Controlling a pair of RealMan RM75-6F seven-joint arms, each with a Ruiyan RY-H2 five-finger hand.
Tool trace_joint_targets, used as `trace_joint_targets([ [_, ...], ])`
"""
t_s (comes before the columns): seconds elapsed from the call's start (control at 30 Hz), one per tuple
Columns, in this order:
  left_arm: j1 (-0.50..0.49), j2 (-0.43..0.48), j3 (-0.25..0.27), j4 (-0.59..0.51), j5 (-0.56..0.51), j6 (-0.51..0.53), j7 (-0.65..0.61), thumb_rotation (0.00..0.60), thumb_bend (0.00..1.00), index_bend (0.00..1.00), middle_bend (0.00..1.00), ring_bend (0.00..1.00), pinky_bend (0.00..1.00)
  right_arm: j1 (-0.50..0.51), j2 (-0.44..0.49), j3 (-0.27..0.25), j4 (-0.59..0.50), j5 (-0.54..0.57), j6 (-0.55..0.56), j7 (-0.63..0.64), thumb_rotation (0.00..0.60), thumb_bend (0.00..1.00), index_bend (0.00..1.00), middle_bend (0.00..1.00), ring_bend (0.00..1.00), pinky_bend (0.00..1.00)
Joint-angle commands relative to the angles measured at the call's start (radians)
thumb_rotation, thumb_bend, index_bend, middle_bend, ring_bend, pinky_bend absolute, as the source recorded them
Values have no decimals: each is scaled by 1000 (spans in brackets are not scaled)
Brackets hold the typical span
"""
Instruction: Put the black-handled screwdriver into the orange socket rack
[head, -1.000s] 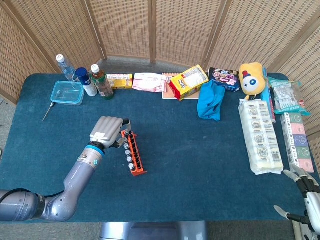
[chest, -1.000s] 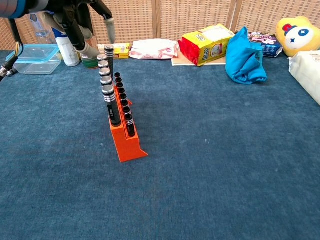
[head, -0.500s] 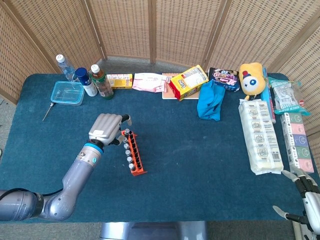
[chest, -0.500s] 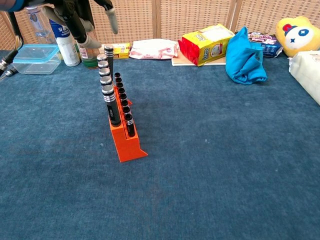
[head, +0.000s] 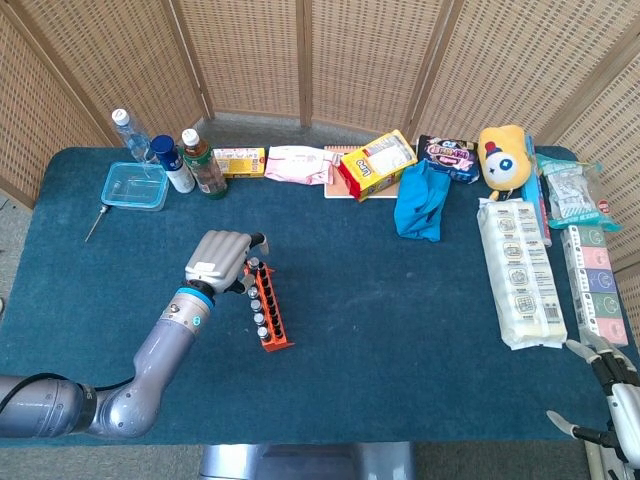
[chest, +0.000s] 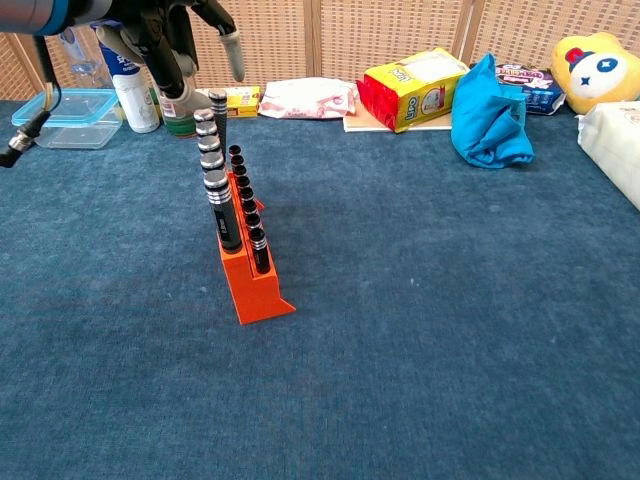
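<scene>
Black-handled screwdriver (chest: 218, 107): upright at far end of orange socket rack (chest: 250, 280), apparently seated; task judged essentially done. Left hand (chest: 170, 45): just above it, fingers (chest: 233, 45) released, holding nothing. Right hand (head: 612, 385): worktop (head: 400, 300) edge, fingers spread, idle.

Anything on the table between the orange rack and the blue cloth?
No. Both views show only bare blue table between the rack and the cloth.
</scene>
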Motion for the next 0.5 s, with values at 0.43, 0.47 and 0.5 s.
trace_joint_targets([
  [0.43,-14,91,-8,-60,-86,-44,7,600,336,352,1000,1000,1000,1,-2,-2,-3,-3,-3,-7,600,0,165,61,0,0],
  [0.47,-15,98,-7,-66,-89,-42,9,600,336,352,1000,1000,1000,1,-2,-2,-3,-3,-2,-7,600,0,165,61,0,0],
  [0.5,-16,103,-5,-71,-92,-41,13,600,336,352,1000,1000,1000,1,-2,-2,-3,-3,-2,-6,600,0,165,61,0,0],
])
